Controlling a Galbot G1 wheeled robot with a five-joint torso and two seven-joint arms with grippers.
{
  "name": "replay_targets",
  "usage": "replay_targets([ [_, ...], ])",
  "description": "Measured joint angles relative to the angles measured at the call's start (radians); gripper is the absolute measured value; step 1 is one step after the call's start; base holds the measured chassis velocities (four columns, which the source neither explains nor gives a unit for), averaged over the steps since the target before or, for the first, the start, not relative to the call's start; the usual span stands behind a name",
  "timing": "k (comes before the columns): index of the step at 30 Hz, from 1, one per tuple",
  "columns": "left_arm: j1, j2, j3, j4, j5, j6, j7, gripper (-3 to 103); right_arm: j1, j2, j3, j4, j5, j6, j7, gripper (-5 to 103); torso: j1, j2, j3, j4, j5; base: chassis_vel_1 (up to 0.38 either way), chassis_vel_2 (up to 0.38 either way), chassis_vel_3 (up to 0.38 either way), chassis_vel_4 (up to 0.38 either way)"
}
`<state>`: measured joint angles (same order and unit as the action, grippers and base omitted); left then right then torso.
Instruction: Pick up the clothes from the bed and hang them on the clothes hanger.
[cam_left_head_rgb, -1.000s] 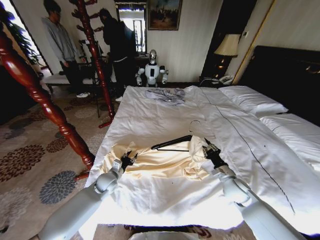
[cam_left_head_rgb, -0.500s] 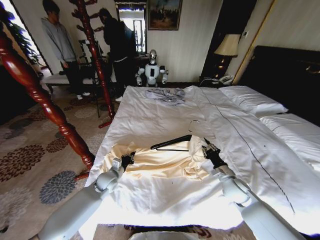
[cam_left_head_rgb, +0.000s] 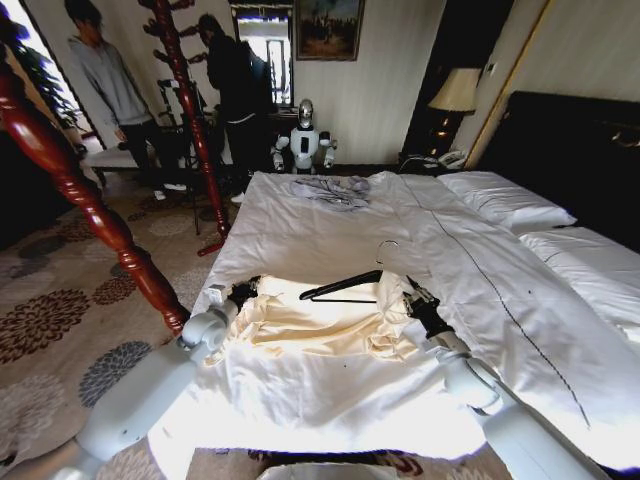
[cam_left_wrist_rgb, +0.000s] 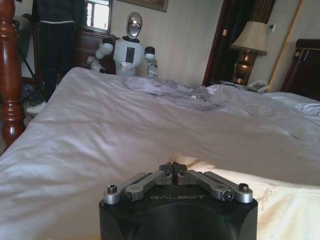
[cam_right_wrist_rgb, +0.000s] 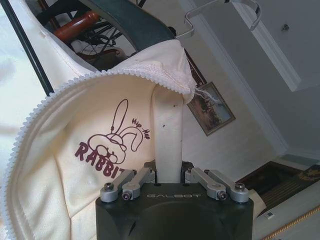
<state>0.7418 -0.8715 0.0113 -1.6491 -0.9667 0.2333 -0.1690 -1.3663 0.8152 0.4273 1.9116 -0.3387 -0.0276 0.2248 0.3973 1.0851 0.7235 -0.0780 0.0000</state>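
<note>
The cream-yellow shirt (cam_left_head_rgb: 320, 335) lies crumpled on the near edge of the bed (cam_left_head_rgb: 330, 225), thin and limp, likely light and slippery, best taken at hems. The right gripper (cam_right_wrist_rgb: 171, 176) pinches its zippered placket beside the black hanger (cam_left_head_rgb: 345, 288). The left gripper (cam_left_wrist_rgb: 173, 170), jaws closed, clamps the far corner.

cream clothes (cam_left_head_rgb: 300, 325) spread on bed (cam_left_head_rgb: 480, 290); black hanger (cam_left_head_rgb: 345, 287) on top; left claw (cam_left_head_rgb: 243, 291), right claw (cam_left_head_rgb: 412, 297) at edges.
</note>
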Motion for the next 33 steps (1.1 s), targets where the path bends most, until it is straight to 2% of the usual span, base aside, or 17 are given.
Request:
replay_targets([
  [5, -0.056, 0.0, 0.043, 0.085, -0.003, 0.009, 0.063, 0, 0.004, 0.002, 0.001, -0.008, 0.0, 0.003, -0.001, 20, 0.0, 0.0, 0.0, 0.0002, -0.0001, 0.0, 0.0, 0.0, 0.0],
  [8, -0.073, 0.003, 0.063, 0.101, -0.003, 0.017, 0.08, -2, 0.011, 0.006, 0.0, -0.018, 0.001, 0.005, -0.001, 20, 0.0, 0.0, 0.0, 0.0002, 0.0003, 0.0, 0.0, 0.0, 0.0],
  [9, -0.08, 0.001, 0.068, 0.111, -0.003, 0.021, 0.083, 3, 0.015, 0.006, -0.002, -0.023, 0.003, 0.007, -0.001, 20, 0.0, 0.0, 0.0, 0.0002, 0.0, 0.0, 0.0, 0.0, 0.0],
  [10, -0.08, 0.001, 0.068, 0.111, -0.003, 0.021, 0.083, 3, 0.015, 0.006, -0.002, -0.023, 0.003, 0.007, -0.001, 20, 0.0, 0.0, 0.0, 0.0002, 0.0, 0.0, 0.0, 0.0, 0.0],
  [12, -0.094, -0.008, 0.068, 0.142, -0.002, 0.024, 0.086, 14, 0.017, 0.006, -0.004, -0.025, 0.007, 0.008, -0.001, 20, 0.0, 0.0, 0.0, 0.0002, 0.0002, 0.0, 0.0, 0.0, 0.0],
  [15, -0.112, -0.019, 0.062, 0.196, 0.011, 0.025, 0.087, 19, 0.017, 0.004, -0.004, -0.027, 0.008, 0.012, -0.002, 20, 0.0, 0.0, 0.0, 0.0, -0.0002, 0.0, 0.0, 0.0, 0.0],
  [18, -0.14, -0.027, 0.042, 0.288, 0.043, 0.014, 0.09, 35, 0.012, 0.004, -0.005, -0.028, 0.006, 0.016, -0.003, 20, 0.0, 0.0, 0.0, 0.0001, -0.0001, 0.0, 0.0, 0.0, 0.0],
  [19, -0.14, -0.027, 0.042, 0.288, 0.043, 0.014, 0.09, 35, 0.012, 0.004, -0.005, -0.028, 0.006, 0.016, -0.003, 20, 0.0, 0.0, 0.0, 0.0001, -0.0001, 0.0, 0.0, 0.0, 0.0],
  [22, -0.148, -0.016, 0.017, 0.319, 0.052, 0.002, 0.089, 46, 0.01, 0.004, -0.005, -0.027, 0.006, 0.016, -0.003, 20, 0.0, 0.0, 0.0, 0.0003, 0.0, 0.0, 0.0, 0.0, 0.0],
  [24, -0.146, -0.004, 0.002, 0.314, 0.051, -0.003, 0.079, 57, 0.012, 0.004, -0.005, -0.027, 0.006, 0.016, -0.003, 20, 0.0, 0.0, 0.0, 0.0002, 0.0, 0.0, 0.0, 0.0, 0.0],
  [27, -0.14, 0.014, -0.007, 0.289, 0.04, -0.004, 0.077, 62, 0.014, 0.004, -0.007, -0.027, 0.005, 0.016, -0.004, 20, 0.0, 0.0, 0.0, 0.0002, -0.0002, 0.0, 0.0, 0.0, 0.0],
  [29, -0.122, 0.041, -0.022, 0.246, 0.03, -0.008, 0.068, 74, 0.015, 0.004, -0.007, -0.027, 0.003, 0.016, -0.004, 20, 0.0, 0.0, 0.0, 0.0001, 0.0003, 0.0, 0.0, 0.0, 0.0],
  [30, -0.122, 0.041, -0.022, 0.246, 0.03, -0.008, 0.068, 74, 0.015, 0.004, -0.007, -0.027, 0.003, 0.016, -0.004, 20, 0.0, 0.0, 0.0, 0.0001, 0.0003, 0.0, 0.0, 0.0, 0.0],
  [33, -0.076, 0.072, -0.06, 0.184, 0.024, -0.008, 0.051, 89, 0.014, 0.004, -0.007, -0.027, 0.003, 0.016, -0.004, 20, 0.0, 0.0, 0.0, 0.0002, -0.0001, 0.0, 0.0, 0.0, 0.0],
])
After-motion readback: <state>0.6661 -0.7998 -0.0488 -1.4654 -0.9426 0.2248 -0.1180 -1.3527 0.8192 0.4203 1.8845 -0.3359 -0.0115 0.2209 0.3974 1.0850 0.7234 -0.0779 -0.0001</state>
